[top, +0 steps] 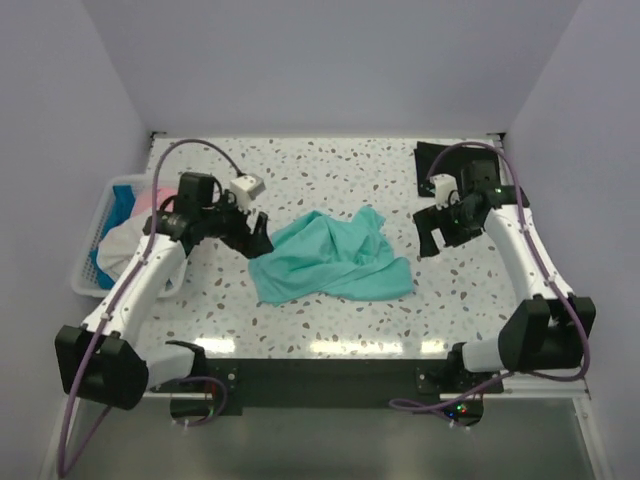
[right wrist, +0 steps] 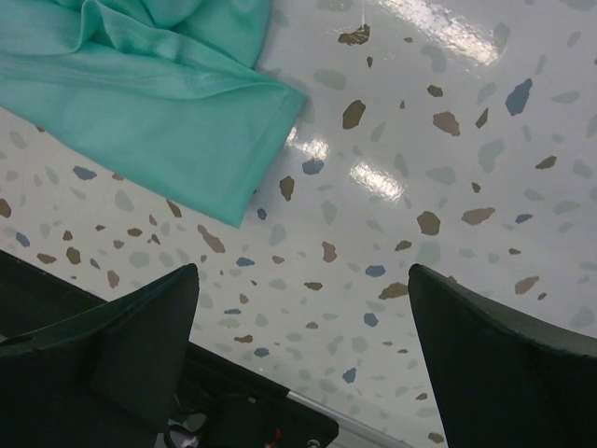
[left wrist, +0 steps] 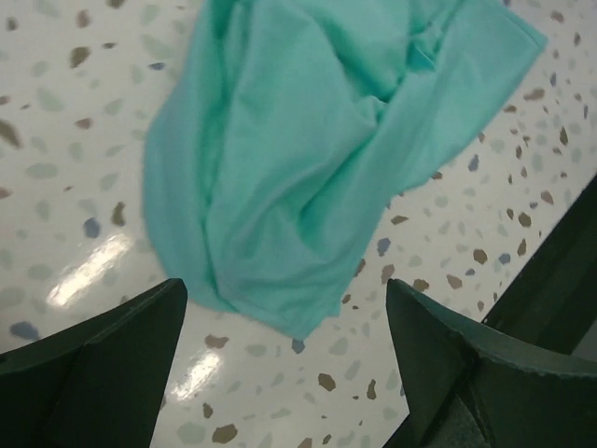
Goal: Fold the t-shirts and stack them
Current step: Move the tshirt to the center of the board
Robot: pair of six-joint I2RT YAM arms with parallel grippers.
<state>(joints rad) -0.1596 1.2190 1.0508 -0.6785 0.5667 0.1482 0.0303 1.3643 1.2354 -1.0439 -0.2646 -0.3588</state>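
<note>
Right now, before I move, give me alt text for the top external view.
A crumpled teal-green cloth t-shirt lies on the speckled white table, with the left arm near its left edge and the right arm poised off its right side. A white slatted plastic basket of more clothes sits at the table's left edge.

Bright, even light falls from overhead. Glare streaks gleam on the glossy table (top: 300, 160) along its 6 o'clock edge in the top view, at 8 o'clock in the left wrist view and at 1 o'clock in the right. The teal-green t-shirt (right wrist: 140, 103) casts only a thin, soft shadow.
</note>
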